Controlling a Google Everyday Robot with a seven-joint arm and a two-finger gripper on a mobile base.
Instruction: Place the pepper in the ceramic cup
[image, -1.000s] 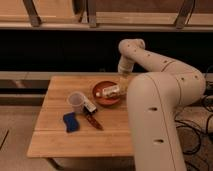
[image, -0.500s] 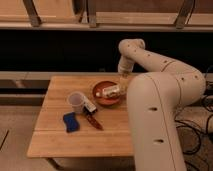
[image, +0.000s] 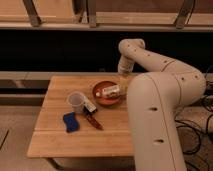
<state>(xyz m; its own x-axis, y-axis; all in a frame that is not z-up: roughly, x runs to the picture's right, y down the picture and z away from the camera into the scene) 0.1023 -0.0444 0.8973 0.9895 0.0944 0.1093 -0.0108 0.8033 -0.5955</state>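
Observation:
The dark red pepper (image: 94, 121) lies on the wooden table (image: 60, 142), just in front and to the right of the ceramic cup (image: 76, 101). The cup stands upright with a pale inside. My gripper (image: 122, 84) hangs at the far right of the table, over the right rim of the orange-red bowl (image: 101, 99), well away from both pepper and cup. It stands open and nothing shows in it.
A small black-and-white box (image: 90, 107) lies between cup and pepper. A blue object (image: 70, 122) sits left of the pepper. A pale packet (image: 111, 91) rests in the bowl. My white arm (image: 155, 115) covers the table's right side.

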